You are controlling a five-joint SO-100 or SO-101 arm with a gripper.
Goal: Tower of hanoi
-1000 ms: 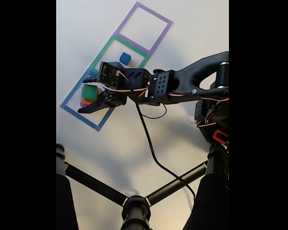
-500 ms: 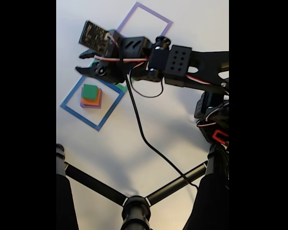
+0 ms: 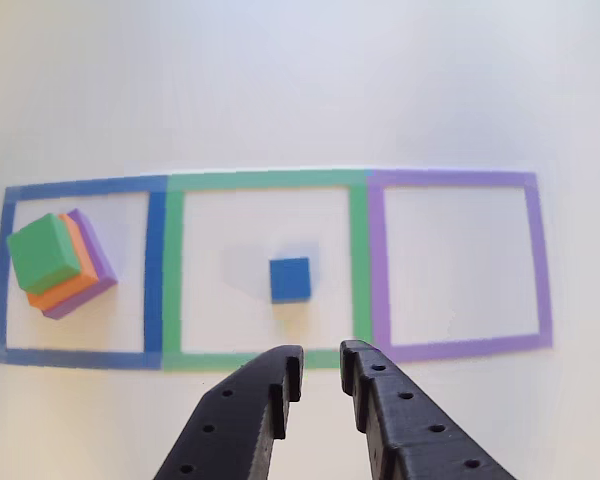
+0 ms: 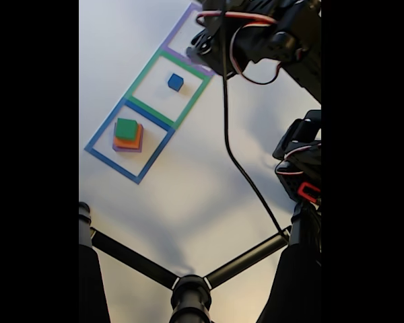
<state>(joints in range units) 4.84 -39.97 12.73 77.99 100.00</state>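
The jaws stood slightly parted, pinching nothing, as the gripper [image 3: 320,362] hovered near the green outline [image 3: 265,181]. Inside it sat the blue cube [image 3: 290,279]: probably light, squashy foam, best pinched across opposite flat sides.
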